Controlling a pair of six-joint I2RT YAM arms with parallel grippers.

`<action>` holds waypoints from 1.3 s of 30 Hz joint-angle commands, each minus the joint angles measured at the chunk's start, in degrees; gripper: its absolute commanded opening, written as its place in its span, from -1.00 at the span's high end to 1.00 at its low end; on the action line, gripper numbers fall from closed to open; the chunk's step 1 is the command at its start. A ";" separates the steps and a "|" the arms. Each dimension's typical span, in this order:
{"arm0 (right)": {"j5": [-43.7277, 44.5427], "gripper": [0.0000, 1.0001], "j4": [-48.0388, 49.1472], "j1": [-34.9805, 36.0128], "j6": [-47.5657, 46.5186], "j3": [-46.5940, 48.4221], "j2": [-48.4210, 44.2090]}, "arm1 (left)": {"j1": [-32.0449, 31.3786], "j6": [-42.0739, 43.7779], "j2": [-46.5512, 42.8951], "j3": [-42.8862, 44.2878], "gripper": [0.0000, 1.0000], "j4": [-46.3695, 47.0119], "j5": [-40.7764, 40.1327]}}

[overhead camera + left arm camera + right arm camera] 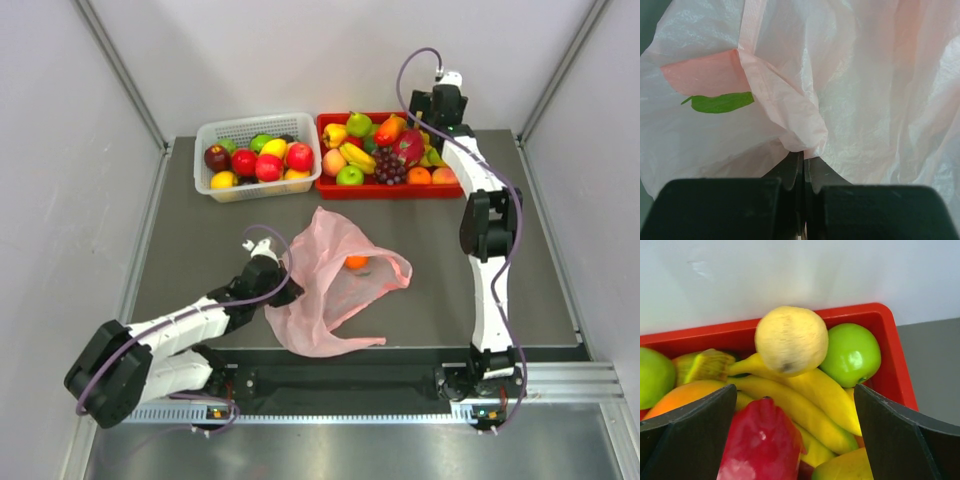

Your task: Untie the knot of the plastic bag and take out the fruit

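Note:
The pink plastic bag [335, 290] lies slack and spread on the grey table; no knot shows. One orange fruit [356, 262] sits inside it. My left gripper [290, 290] is shut on the bag's left edge; in the left wrist view a fold of the bag [800, 120] is pinched at the fingertips [804, 157], and a pinkish shape with a green leaf [720, 102] shows through the plastic. My right gripper [430, 125] is open over the red tray [330, 190]. In the right wrist view a blurred round yellow fruit [791, 340] is free above the bananas [815, 395], beyond the open gripper [795, 435].
A white basket [255, 119] of apples and other fruit stands at the back left, beside the red tray [860, 315], which holds a green apple [852, 352], a red fruit [760, 440] and grapes [388, 165]. Enclosure walls rise on both sides and behind.

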 commanded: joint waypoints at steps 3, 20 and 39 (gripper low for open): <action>-6.98 -0.99 4.16 -0.21 -0.69 -7.24 -17.16 | 0.29 0.23 -3.20 0.85 1.00 1.26 -0.66; -15.68 -0.99 1.00 23.39 2.74 -79.66 -85.80 | 0.29 -1.70 -7.16 -0.12 1.00 1.34 0.30; 18.73 -1.00 9.35 56.65 18.73 -88.40 -66.86 | 0.21 -4.43 -4.44 2.34 1.00 2.84 4.00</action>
